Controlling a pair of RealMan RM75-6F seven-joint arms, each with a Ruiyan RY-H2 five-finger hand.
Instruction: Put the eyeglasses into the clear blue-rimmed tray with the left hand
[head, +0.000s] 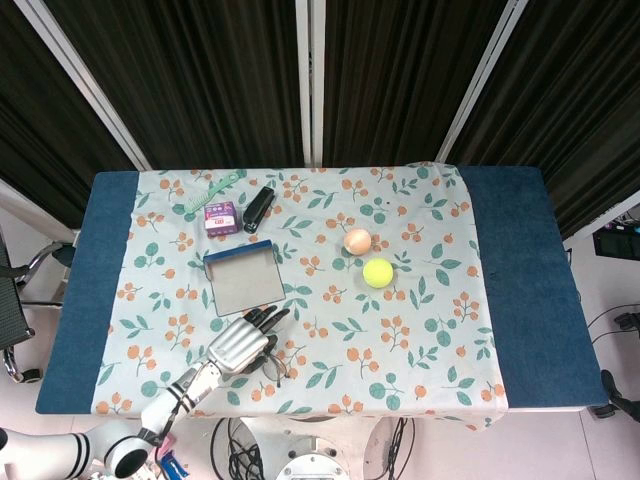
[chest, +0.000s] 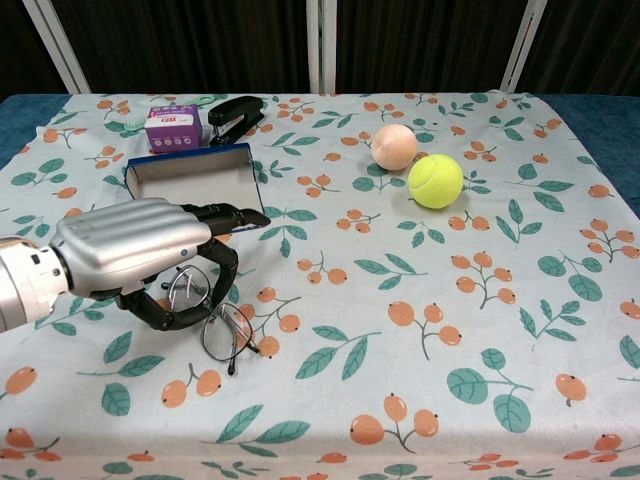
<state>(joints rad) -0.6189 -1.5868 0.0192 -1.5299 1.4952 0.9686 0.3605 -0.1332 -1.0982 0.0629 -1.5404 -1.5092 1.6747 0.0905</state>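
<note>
The eyeglasses (chest: 228, 333) lie on the floral cloth near the table's front left, also seen in the head view (head: 275, 362). My left hand (chest: 130, 245) covers their left lens, with the thumb and a finger curled together around the frame near the bridge. In the head view the left hand (head: 238, 345) sits just in front of the clear blue-rimmed tray (head: 238, 247). The tray (chest: 190, 160) holds nothing and stands just behind the hand. My right hand shows in neither view.
Behind the tray are a purple box (chest: 173, 127), a black stapler (chest: 233, 113) and a green comb (head: 212, 195). A peach ball (chest: 394, 146) and a yellow tennis ball (chest: 435, 181) sit right of centre. The table's front edge is close in front of the hand.
</note>
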